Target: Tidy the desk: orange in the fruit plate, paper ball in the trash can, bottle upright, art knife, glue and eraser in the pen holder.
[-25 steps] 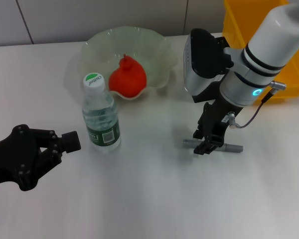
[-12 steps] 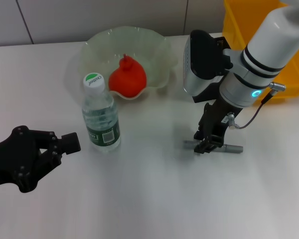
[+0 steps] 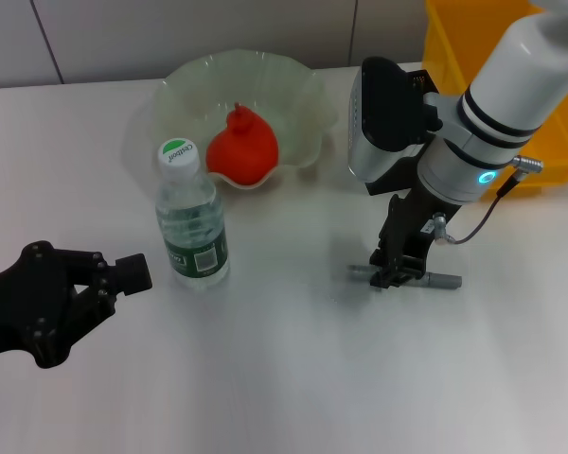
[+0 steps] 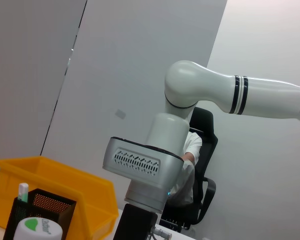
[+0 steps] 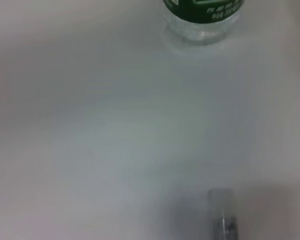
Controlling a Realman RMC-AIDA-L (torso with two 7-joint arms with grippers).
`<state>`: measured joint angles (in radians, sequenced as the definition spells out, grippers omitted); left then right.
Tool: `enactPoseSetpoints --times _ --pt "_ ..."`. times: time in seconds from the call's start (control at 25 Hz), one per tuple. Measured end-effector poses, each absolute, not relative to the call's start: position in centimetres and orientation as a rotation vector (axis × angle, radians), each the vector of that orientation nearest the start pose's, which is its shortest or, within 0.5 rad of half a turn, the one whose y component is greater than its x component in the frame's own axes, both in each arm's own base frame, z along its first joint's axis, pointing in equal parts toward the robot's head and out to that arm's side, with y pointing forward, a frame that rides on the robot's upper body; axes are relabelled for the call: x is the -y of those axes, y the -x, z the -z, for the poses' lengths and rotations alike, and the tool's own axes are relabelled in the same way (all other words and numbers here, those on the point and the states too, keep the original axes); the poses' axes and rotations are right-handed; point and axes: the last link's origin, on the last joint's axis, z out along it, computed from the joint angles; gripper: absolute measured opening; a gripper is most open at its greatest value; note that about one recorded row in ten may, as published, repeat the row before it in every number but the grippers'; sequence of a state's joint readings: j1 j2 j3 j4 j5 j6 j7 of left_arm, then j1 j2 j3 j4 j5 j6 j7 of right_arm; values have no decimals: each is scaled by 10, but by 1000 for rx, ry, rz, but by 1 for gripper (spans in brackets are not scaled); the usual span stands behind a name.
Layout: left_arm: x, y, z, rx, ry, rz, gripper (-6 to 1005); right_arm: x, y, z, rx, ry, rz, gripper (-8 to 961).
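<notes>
Art knife [image 3: 407,276] lies on my white desk [image 3: 293,378], right gripper [image 3: 398,271] clamped around it; left gripper [image 3: 123,274] hangs released beside green-labelled bottle [image 3: 191,227].

Red-orange fruit [image 3: 242,148] in a pale green plate [image 3: 303,104], white-capped bottle [image 3: 191,225] (green label), yellow bin [image 3: 464,43].

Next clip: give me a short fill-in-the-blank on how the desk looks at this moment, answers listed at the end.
1. The bottle with the white cap stands ____ on the desk.
2. The orange lies in the fruit ____.
3. The right gripper is down over the grey ____, which lies flat on the desk.
4. The left gripper hangs beside the bottle, on the robot's ____ side of it.

Missing words: upright; plate; art knife; left
</notes>
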<state>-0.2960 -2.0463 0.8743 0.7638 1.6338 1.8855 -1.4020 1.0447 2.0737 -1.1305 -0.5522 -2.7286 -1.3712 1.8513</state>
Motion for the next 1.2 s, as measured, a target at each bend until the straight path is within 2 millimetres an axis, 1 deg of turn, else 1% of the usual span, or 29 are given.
enactPoseSetpoints --times 0.52,0.72,0.88,1.08,1.12,1.16,1.2 --pt "-257 259 -34 555 2761 1149 -2 -401 -191 54 -284 2954 804 242" --pt "-257 260 -34 555 2761 1148 -2 -402 -191 54 -295 2942 798 146" --pt "-257 260 -34 557 2760 1148 -2 -403 -190 52 -297 2935 791 145" --pt "-257 260 -35 556 2760 1151 -2 -406 -186 46 -317 2910 749 144" --pt "-257 259 -35 554 2759 1154 -2 -405 -181 40 -326 2906 705 144" --pt "-257 259 -35 554 2759 1154 -2 -405 -181 40 -326 2906 705 144" --pt "-257 259 -35 554 2758 1155 -2 -402 -176 34 -336 2910 650 144"
